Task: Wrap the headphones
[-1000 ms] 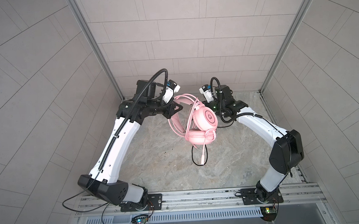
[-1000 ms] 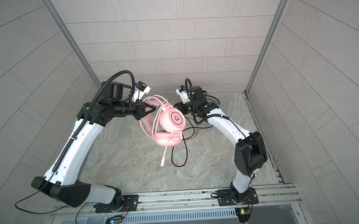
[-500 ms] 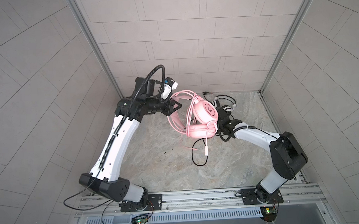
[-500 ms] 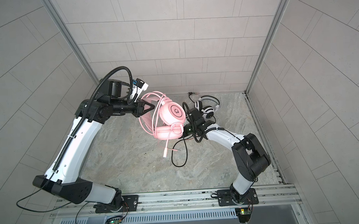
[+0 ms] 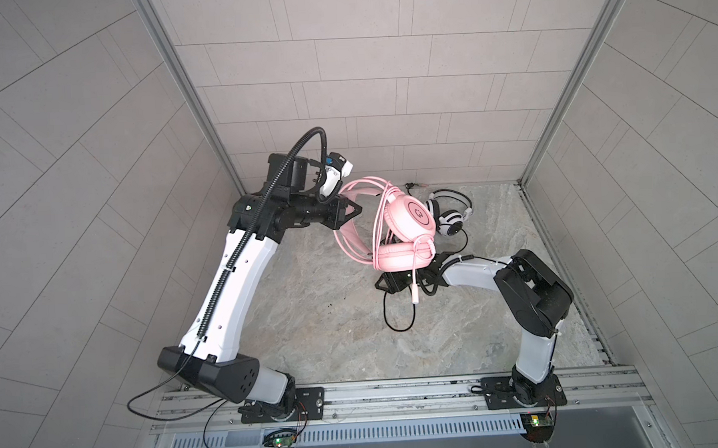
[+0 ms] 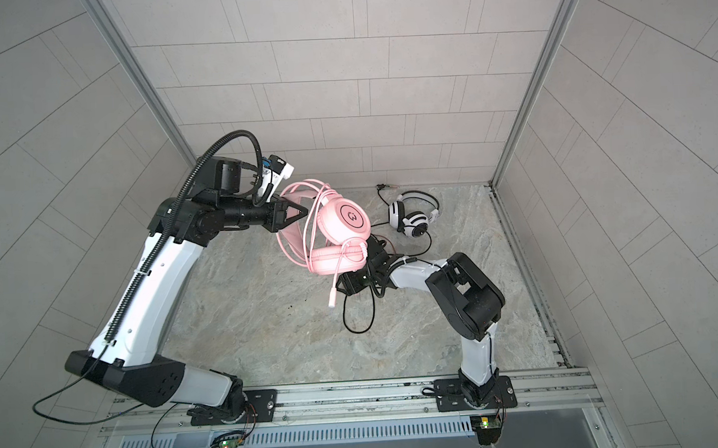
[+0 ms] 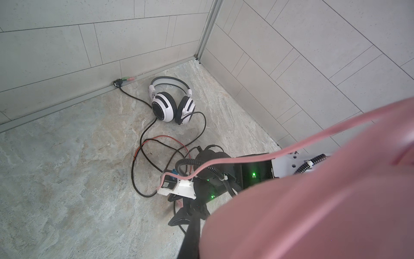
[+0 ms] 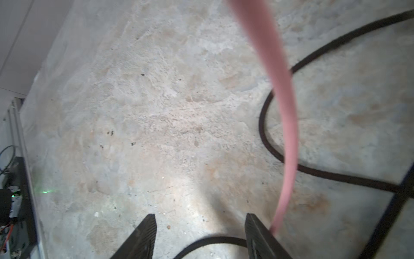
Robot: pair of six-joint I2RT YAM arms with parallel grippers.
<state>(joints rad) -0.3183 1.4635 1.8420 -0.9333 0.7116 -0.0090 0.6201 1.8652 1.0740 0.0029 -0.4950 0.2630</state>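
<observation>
Right wrist view looks down past the right gripper [image 8: 200, 215], whose jaws stand apart with nothing between them. The pink cable [image 8: 289, 125] hangs just beside one finger, outside the gap. In both top views the left gripper [image 5: 354, 210] is clenched on the headband of the pink headset [image 5: 409, 216], holding it up off the table [image 5: 311, 318], apparently so the cable can pass freely around it. Several turns of cable lie over its headband and upper cup, and a short tail ending in the plug [image 5: 414, 299] dangles below its lower cup. The right gripper sits beneath the pink headset, probably placed to catch that tail for a last turn. The striped headset [image 5: 451, 223] lies on the table behind the pink headset, its black cable [image 8: 262, 122] sprawled loose, not yet wrapped.
</observation>
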